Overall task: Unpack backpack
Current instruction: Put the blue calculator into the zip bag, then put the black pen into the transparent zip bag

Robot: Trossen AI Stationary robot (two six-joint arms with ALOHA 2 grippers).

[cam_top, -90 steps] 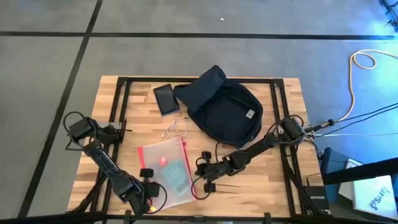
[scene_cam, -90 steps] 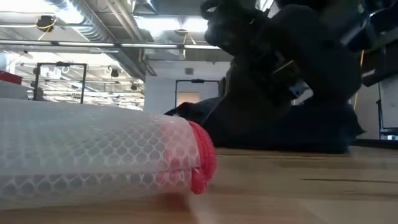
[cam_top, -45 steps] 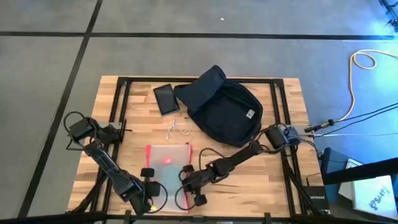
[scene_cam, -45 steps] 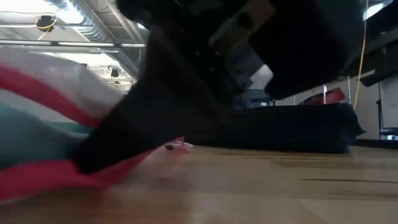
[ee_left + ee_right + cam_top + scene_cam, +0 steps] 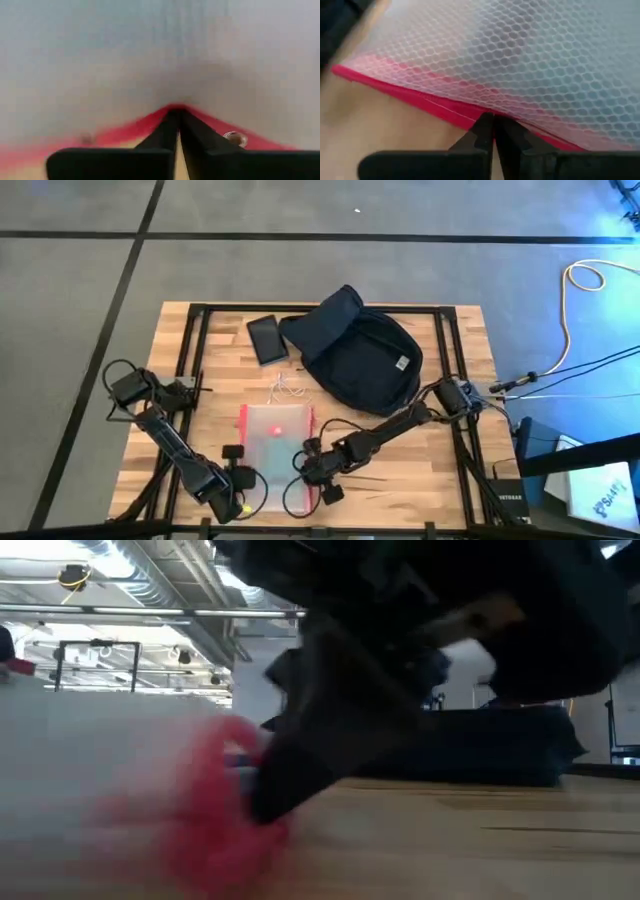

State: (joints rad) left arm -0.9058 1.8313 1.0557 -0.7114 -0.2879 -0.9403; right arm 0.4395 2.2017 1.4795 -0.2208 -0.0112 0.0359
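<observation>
**Two pinches on one pouch edge, backpack well behind**

Going left to right, the left gripper (image 5: 237, 476) sits at the near left of the pouch (image 5: 278, 442). In its wrist view the fingers (image 5: 165, 132) are pressed together, their tips meeting on the red edge (image 5: 125, 131); I judge this a pinch on the rim, though that view is too soft to be sure fabric is caught between them. A small round metal piece (image 5: 233, 137) lies just beside the tips.

The pouch, clear honeycomb-textured plastic, lies on the table (image 5: 460, 480) between the two arms.

The right gripper (image 5: 312, 470) is at the pouch's near right. Its fingers (image 5: 481, 131) are clenched on the red hem (image 5: 420, 102), with the mesh (image 5: 530, 65) rising beyond them.

Risks, as I judge them: both holds are thin tip pinches on a slick rim, so a pull could let the hem slip out of either side. If the arms draw apart unevenly, the pouch could twist, or slide toward the near table edge. The loose white cord (image 5: 283, 388) lies just beyond the pouch and could be dragged along.

The backpack (image 5: 355, 358) lies at the far middle of the table, well apart from both sets of fingers, untouched, with a dark phone (image 5: 267, 338) just beside its left.
</observation>
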